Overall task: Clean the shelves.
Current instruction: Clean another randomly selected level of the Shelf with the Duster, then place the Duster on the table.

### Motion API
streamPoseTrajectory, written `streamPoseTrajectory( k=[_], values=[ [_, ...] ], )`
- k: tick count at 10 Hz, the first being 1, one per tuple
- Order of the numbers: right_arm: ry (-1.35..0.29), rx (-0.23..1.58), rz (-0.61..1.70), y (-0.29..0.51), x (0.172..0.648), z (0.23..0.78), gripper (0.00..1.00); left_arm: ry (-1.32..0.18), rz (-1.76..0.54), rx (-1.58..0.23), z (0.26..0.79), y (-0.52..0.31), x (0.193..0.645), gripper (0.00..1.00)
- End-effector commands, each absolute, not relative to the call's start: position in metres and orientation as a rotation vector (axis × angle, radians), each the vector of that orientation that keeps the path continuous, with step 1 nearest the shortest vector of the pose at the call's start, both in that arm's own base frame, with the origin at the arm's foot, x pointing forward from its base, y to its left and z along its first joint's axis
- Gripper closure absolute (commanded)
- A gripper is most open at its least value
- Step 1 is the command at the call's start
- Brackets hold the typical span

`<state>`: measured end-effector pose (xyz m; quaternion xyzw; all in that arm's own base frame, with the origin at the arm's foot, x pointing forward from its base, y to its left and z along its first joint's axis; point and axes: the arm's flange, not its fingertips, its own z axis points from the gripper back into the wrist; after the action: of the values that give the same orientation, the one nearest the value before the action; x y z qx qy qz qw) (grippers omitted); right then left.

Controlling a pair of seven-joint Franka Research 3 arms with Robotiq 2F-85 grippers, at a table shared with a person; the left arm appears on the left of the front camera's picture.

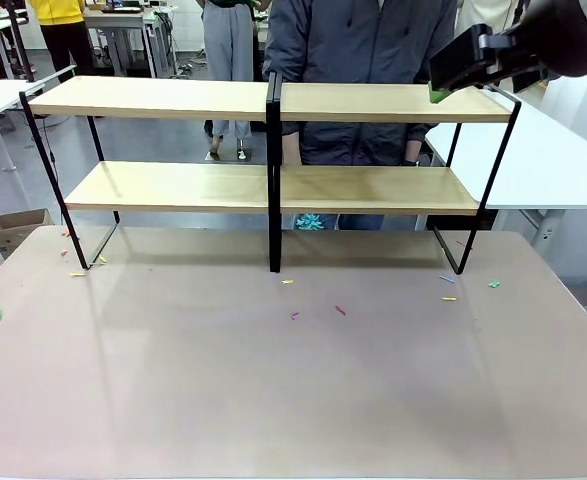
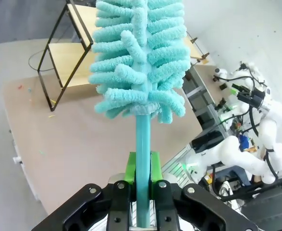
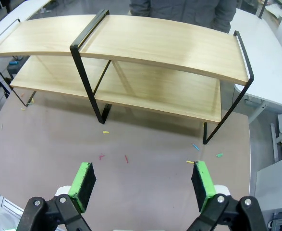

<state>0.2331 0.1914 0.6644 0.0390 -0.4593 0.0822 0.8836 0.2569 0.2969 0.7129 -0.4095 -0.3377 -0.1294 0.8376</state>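
Below, colored scraps (image 1: 340, 310) litter table (image 1: 273, 400) before shelves (image 1: 273, 100).

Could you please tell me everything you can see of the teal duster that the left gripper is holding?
The duster has a bushy head of soft, finger-like chenille strands in light teal, fanning out around a central core. Below the head runs a straight, smooth handle of the same teal, plastic by the look of it. The left gripper is shut on the handle, its green pads pressed against either side. In the left wrist view the duster points straight away from the gripper, held in the air above the table, touching nothing else. The shelves stand beyond it.
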Motion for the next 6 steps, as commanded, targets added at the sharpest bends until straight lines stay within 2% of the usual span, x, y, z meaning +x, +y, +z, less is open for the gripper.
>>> streamPoseTrajectory(
  k=[1, 6],
  values=[
    [-0.958, 0.083, 0.172, 0.1920, 0.2333, 0.6648, 0.00, -0.744, -0.318, -0.869, 0.7149, 0.2880, 0.2511, 0.88],
    [-0.958, 0.083, 0.172, 0.1920, 0.2333, 0.6648, 0.00, -0.744, -0.318, -0.869, 0.7149, 0.2880, 0.2511, 0.88]
  ],
)
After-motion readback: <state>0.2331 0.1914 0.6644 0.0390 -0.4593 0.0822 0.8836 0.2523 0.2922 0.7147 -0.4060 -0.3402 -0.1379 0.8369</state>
